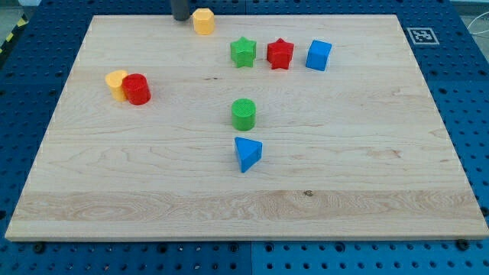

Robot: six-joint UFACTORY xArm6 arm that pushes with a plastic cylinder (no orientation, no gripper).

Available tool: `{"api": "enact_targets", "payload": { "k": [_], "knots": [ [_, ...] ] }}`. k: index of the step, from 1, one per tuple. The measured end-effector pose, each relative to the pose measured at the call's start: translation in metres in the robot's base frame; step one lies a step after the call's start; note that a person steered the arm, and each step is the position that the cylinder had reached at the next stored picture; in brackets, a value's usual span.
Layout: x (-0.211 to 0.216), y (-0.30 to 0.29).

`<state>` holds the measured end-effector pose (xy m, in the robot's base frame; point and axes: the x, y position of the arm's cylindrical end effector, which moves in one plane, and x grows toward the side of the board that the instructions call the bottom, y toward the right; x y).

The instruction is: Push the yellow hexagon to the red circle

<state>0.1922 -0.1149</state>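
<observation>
Camera view. My tip (pixel 181 17) stands at the far edge of the wooden worktop (pixel 367 191), left of centre; it is a plain rod with no fingers, so nothing is grasped. Just to its right, apart from it, lies one yellow hexagon (pixel 203 21). A yellow heart (pixel 116 82) lies well to the near left of my tip, touching the red circle (pixel 137 88) on that circle's left side. A green star (pixel 243 52), red star (pixel 280 53) and blue cube (pixel 318 55) form a far row. A green cylinder (pixel 244 114) sits mid-board, a blue triangle (pixel 247 153) just nearer.
</observation>
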Motion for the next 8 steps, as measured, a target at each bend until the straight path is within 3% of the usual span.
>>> {"api": "enact_targets", "payload": {
  "k": [4,5,7,8],
  "knots": [
    [0.007,0.111],
    [0.018,0.115],
    [0.006,0.045],
    [0.006,0.044]
  ]
}}
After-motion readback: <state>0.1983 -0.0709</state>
